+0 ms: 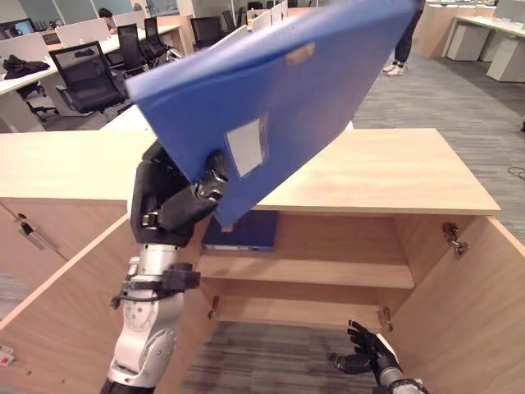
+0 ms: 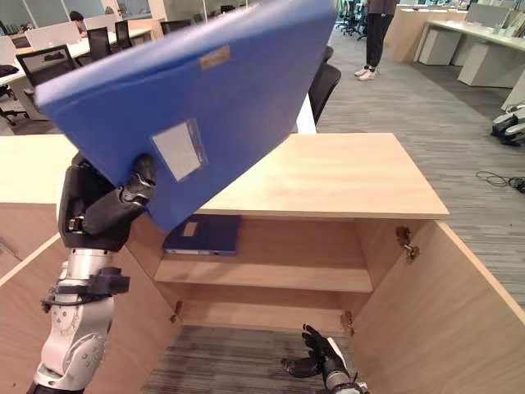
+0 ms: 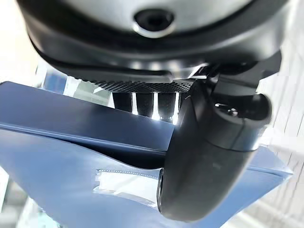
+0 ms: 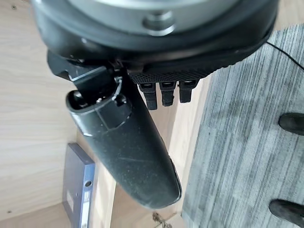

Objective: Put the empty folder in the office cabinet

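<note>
The blue folder [image 1: 271, 90] is up in the air above the wooden cabinet [image 1: 385, 176], tilted so that its far corner rises toward the office behind and its near lower edge sits in the left hand [image 1: 176, 201]. That hand is clamped on the folder: its thumb presses on the face that shows, just beside the clear label pocket [image 1: 246, 148], while the fingers go behind the cover. The left wrist view shows the same grip from very close (the thumb [image 3: 209, 156] lies across the blue cover and the row of fingers sits past the folder's edge), with the pocket just under the thumb.

The cabinet stands open, both doors [image 2: 459, 304] swung out toward the robot, and a second blue folder [image 2: 203, 235] lies flat on the upper shelf [image 2: 271, 275], at its left end, directly below the raised one and well apart from it.

The right hand [image 2: 316, 361] hangs low in front of the cabinet, over the grey carpet [image 2: 230, 361], fingers relaxed and spread, holding nothing. Its own wrist view shows the thumb straight and the fingers short and uncurled, with the shelved folder's spine and ring hole beyond, a detail the head views hide.

A person [image 2: 376, 37] stands in the aisle far behind, near desks and black office chairs [image 1: 86, 78].
</note>
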Available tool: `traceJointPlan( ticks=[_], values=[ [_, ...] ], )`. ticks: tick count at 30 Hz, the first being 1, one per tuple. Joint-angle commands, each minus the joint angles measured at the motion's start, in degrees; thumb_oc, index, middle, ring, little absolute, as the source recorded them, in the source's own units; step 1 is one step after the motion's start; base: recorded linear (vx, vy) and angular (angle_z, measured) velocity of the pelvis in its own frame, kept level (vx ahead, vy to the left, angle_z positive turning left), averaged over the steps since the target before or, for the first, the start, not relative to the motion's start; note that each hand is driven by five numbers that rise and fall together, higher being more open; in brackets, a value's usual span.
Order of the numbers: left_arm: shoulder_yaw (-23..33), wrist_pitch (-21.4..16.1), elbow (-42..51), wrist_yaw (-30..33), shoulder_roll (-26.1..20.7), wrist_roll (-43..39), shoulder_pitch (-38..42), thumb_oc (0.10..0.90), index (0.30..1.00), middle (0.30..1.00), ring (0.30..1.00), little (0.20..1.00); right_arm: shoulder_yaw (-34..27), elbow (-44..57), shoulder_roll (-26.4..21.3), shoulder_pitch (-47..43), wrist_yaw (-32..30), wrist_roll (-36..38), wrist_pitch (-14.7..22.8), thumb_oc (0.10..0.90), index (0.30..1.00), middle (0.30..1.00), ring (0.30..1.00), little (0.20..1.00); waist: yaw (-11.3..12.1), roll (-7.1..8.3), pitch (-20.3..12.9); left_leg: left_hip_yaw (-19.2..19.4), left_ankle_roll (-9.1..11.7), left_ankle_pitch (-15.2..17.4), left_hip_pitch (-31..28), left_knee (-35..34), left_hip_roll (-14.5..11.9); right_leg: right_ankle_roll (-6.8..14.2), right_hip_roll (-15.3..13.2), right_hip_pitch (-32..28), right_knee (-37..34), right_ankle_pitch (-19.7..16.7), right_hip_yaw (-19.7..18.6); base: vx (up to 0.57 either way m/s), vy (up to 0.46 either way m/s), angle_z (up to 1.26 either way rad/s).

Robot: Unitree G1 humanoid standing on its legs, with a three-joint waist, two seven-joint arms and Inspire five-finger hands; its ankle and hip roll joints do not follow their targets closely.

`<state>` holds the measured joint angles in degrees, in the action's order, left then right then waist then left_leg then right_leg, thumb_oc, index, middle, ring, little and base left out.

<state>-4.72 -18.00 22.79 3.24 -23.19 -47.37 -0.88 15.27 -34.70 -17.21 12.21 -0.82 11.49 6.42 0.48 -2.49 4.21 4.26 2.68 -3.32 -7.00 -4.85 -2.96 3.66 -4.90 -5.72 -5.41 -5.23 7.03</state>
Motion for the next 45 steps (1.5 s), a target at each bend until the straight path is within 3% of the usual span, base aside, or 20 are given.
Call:
traceJointPlan(
  ticks=[1, 5, 6, 9, 11, 12, 15, 18, 26, 30, 39, 45],
  values=[
    [2.22, -5.69, 4.94, -4.06, -0.37, -7.57, 6.34, 0.400, 0.300, 0.300, 0.300, 0.300, 1.82, 0.84, 0.36, -7.11, 0.43, 1.96, 3.48, 0.800, 0.900, 0.900, 0.900, 0.900, 0.49, 1.71, -0.70, -2.87, 3.48, 1.78, 0.19, -0.15, -2.56, 4.27, -3.75, -4.46, 0.80, 3.34, 1.88, 0.04, -0.007, 0.00],
    [1.76, -3.88, 3.17, -4.87, -0.73, -10.91, 2.96, 0.400, 0.300, 0.300, 0.300, 0.300, 1.49, 2.85, 0.67, -6.87, 1.34, 5.31, 3.39, 0.800, 0.900, 0.900, 0.900, 0.900, 0.63, 1.51, -0.43, -3.04, 3.45, 2.50, -0.29, -0.15, -2.52, 4.40, -3.78, -4.87, 0.81, 3.83, 1.95, 0.02, -0.003, 0.00],
    [1.70, -2.95, 2.37, -5.61, -0.67, -12.32, 1.44, 0.400, 0.300, 0.300, 0.300, 0.300, 1.52, 4.63, 1.62, -6.63, 3.54, 11.83, 3.28, 0.800, 0.900, 0.900, 0.900, 0.900, 0.77, 1.48, -0.30, -3.12, 3.43, 2.42, -0.22, -0.15, -2.47, 4.39, -3.80, -4.84, 0.83, 3.82, 1.89, 0.00, 0.000, 0.00],
    [1.61, -2.46, 1.85, -5.96, -0.52, -13.24, 0.84, 0.400, 0.300, 0.300, 0.300, 0.300, 1.51, 6.14, 2.10, -6.46, 5.08, 16.72, 3.06, 0.800, 0.900, 0.900, 0.900, 0.900, 0.84, 1.47, -0.26, -3.11, 3.41, 2.38, -0.20, -0.15, -2.45, 4.38, -3.80, -4.84, 0.84, 3.81, 1.91, 0.00, 0.000, 0.00],
    [0.20, -0.79, 0.39, -7.63, -1.13, -16.68, -0.80, 0.400, 0.300, 0.300, 0.300, 0.300, 4.52, 13.10, 3.28, -5.97, 12.75, 36.05, 0.96, 0.800, 0.900, 0.900, 0.900, 0.900, 1.27, 1.68, 0.02, -3.05, 3.53, 2.17, -0.09, -0.15, -2.42, 4.46, -3.84, -4.67, 0.95, 3.70, 1.87, 0.00, 0.000, 0.00],
    [0.22, -0.79, 0.36, -7.68, -1.14, -16.73, -0.84, 0.400, 0.300, 0.300, 0.300, 0.300, 4.55, 13.18, 3.21, -5.90, 12.76, 36.15, 0.93, 0.800, 0.900, 0.900, 0.900, 0.900, 1.25, 1.67, -0.01, -3.05, 3.53, 2.18, -0.10, -0.15, -2.42, 4.46, -3.84, -4.68, 0.95, 3.71, 1.87, 0.00, 0.000, 0.00],
    [-0.89, 1.04, -0.45, -9.76, -1.86, -19.44, -2.64, 0.400, 0.300, 0.300, 0.300, 0.300, 7.62, 20.42, 2.86, -5.45, 17.57, 47.06, -1.13, 0.800, 0.900, 0.900, 0.900, 0.900, 1.59, 1.86, 0.03, -2.96, 3.61, 2.09, -0.05, -0.15, -2.47, 4.59, -3.87, -4.54, 0.99, 3.64, 1.75, 0.00, 0.000, 0.00],
    [-1.13, 2.77, -2.32, -12.81, -2.96, -21.63, -4.93, 0.400, 0.300, 0.300, 0.300, 0.300, 9.20, 27.03, 0.96, -5.38, 21.04, 52.69, -1.60, 0.800, 0.900, 0.900, 0.900, 0.900, 1.68, 1.99, -0.07, -2.77, 3.69, 2.00, -0.06, -0.15, -2.55, 4.64, -3.90, -4.46, 1.09, 3.68, 1.73, 0.00, 0.000, 0.00],
    [-1.24, 6.98, -8.78, -19.38, -4.32, -24.14, -7.11, 0.400, 0.300, 0.300, 0.300, 0.300, 11.20, 34.95, 1.13, -7.21, 23.30, 60.84, -0.37, 0.800, 0.900, 0.900, 0.900, 0.900, 1.32, 1.90, -0.65, -2.50, 3.59, 2.00, -0.26, -0.15, -2.58, 4.70, -4.02, -4.21, 1.20, 3.57, 1.39, 0.00, 0.000, 0.00],
    [-3.12, 9.59, -10.05, -24.28, -7.55, -23.35, -6.46, 0.400, 0.300, 0.300, 0.300, 0.300, 13.56, 38.60, 1.46, -10.94, 24.27, 62.16, 0.73, 0.800, 0.900, 0.900, 0.900, 0.900, 1.14, 1.75, -1.02, -2.35, 3.57, 2.01, -0.24, -0.15, -2.66, 4.73, -4.17, -3.96, 1.29, 3.38, 1.15, 0.00, 0.000, 0.00],
    [-5.94, 11.34, -10.12, -28.86, -12.02, -22.61, -5.70, 0.400, 0.300, 0.300, 0.300, 0.300, 15.96, 42.21, 1.82, -16.01, 24.11, 61.45, 2.44, 0.800, 0.900, 0.900, 0.900, 0.900, 1.30, 1.79, -1.42, -1.99, 3.44, 2.00, 0.06, -0.15, -2.75, 4.81, -4.24, -3.56, 1.30, 3.06, 0.96, 0.00, 0.000, 0.00],
    [-6.36, 11.46, -10.46, -29.07, -11.88, -22.59, -5.76, 0.400, 0.300, 0.300, 0.300, 0.300, 16.56, 43.54, 2.90, -17.47, 23.47, 62.18, 3.43, 0.800, 0.900, 0.900, 0.900, 0.900, 1.31, 1.81, -1.58, -1.89, 3.36, 1.96, 0.22, -0.15, -2.65, 4.80, -4.24, -3.32, 1.27, 2.91, 0.78, 0.00, 0.000, 0.00]
  ],
)
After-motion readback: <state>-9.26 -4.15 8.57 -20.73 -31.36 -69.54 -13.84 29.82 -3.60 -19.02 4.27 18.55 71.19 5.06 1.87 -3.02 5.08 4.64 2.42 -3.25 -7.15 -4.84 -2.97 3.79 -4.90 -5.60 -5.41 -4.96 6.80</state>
